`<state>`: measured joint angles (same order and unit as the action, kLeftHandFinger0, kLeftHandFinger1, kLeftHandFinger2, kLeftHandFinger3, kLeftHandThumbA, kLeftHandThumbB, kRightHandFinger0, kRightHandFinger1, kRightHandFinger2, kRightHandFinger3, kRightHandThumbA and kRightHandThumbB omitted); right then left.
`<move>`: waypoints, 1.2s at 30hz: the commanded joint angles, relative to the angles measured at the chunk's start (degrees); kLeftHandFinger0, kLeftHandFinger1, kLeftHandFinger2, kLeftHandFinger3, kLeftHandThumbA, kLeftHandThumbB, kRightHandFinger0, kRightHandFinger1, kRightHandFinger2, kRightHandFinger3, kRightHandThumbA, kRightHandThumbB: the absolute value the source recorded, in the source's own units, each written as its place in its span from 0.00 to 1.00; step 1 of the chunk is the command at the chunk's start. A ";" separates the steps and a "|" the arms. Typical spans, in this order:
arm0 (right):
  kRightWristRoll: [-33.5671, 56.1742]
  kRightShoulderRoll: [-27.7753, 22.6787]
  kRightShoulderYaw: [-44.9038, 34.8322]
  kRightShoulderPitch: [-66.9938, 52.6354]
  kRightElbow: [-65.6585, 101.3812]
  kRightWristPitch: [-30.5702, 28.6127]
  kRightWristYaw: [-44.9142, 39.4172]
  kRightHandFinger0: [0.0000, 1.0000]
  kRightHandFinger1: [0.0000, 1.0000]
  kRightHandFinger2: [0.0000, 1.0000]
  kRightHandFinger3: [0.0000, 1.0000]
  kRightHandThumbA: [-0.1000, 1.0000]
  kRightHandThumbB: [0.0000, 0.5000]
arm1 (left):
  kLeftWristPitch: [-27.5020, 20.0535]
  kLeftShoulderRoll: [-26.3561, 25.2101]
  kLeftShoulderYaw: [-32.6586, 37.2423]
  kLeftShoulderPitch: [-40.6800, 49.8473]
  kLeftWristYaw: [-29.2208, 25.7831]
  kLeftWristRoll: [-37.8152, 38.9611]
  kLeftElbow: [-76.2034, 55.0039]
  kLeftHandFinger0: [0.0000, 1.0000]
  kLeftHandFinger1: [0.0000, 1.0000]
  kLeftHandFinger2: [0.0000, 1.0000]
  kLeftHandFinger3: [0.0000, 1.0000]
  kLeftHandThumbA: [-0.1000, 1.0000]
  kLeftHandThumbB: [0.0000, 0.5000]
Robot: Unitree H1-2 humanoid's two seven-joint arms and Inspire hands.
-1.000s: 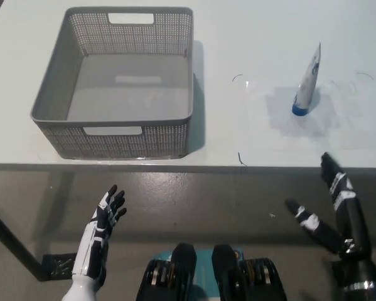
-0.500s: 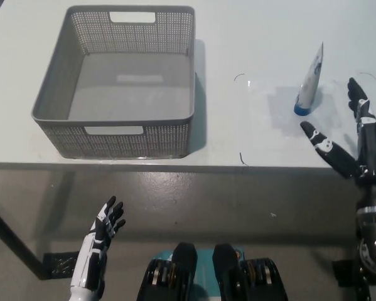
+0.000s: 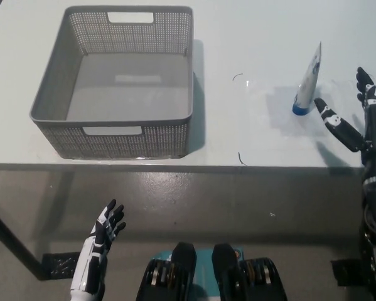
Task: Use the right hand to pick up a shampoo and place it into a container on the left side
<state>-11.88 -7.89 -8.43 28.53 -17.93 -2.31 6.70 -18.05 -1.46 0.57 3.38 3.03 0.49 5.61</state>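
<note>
1. Grey perforated plastic makes up the storage basket [image 3: 112, 128] on the left half of the pale tabletop [image 3: 250, 31]; it has cut-out handles in its near and far walls and nothing inside it.
2. A few thin dark marks [image 3: 240, 158] lie on the table between the basket and the tube; I cannot tell whether they are scratches or bits of thread.
3. Open tabletop separates the basket from the shampoo tube [image 3: 307, 81], and nothing stands between the tube and my right hand [image 3: 358, 116].
4. Below the table's front edge is the grey floor [image 3: 225, 200], with a dark table leg [image 3: 5, 235] crossing at the lower left.
5. My black right arm rises along the right edge of the picture, and its hand is over the table's right end, just beside the tube but apart from it.
6. That hand is released: its fingers [image 3: 366, 88] point away from me and its thumb [image 3: 333, 122] angles toward the tube's base, gripping nothing.
7. My white left hand [image 3: 103, 232] rests low at the lower left, below the table edge, fingers spread and loose, with nothing in it.
8. The tube, white with a blue cap, stands on the cap on the right part of the table, well apart from the basket.
9. Its long axis is near upright, the flat crimped end up and tilting toward the far right.
</note>
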 commanded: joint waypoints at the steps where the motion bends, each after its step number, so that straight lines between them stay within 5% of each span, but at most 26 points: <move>1: 0.74 -1.45 -0.68 5.17 -3.32 0.38 2.44 1.00 1.00 1.00 1.00 0.86 0.91 | -1.76 0.09 0.60 -0.30 0.52 0.40 -2.13 1.00 1.00 1.00 1.00 1.00 0.60; 4: 0.04 -1.98 -0.36 7.07 -6.61 0.06 3.29 1.00 1.00 1.00 1.00 0.88 0.97 | -1.58 0.03 0.69 -0.75 0.77 0.67 -1.97 1.00 1.00 1.00 1.00 1.00 0.60; 9: -0.70 -1.96 0.65 9.12 -9.48 0.76 3.80 1.00 1.00 1.00 1.00 0.87 0.87 | -1.80 -0.17 0.96 -1.07 1.06 0.16 -1.77 1.00 1.00 1.00 1.00 1.00 0.62; 22: 0.00 -2.47 2.64 15.31 -24.65 -1.94 5.09 1.00 1.00 1.00 1.00 0.83 0.88 | -2.86 -0.44 1.49 -0.79 0.93 -0.25 -1.42 1.00 1.00 1.00 1.00 0.99 0.58; 30: -2.22 -2.69 5.38 18.45 -30.77 -1.96 7.69 1.00 1.00 1.00 1.00 0.88 0.94 | -2.19 -0.66 1.74 -0.72 0.83 -0.47 -1.70 1.00 1.00 1.00 1.00 1.00 0.58; 36: -1.26 -2.72 6.21 21.11 -35.04 -2.22 8.29 1.00 1.00 1.00 1.00 0.85 0.88 | -2.74 -0.72 1.87 -0.91 0.92 -0.20 -1.30 1.00 1.00 1.00 1.00 0.99 0.57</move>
<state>-12.69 -9.44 -2.82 44.56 -51.61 -2.03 12.47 -18.35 -1.77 2.23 3.14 3.44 0.34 5.65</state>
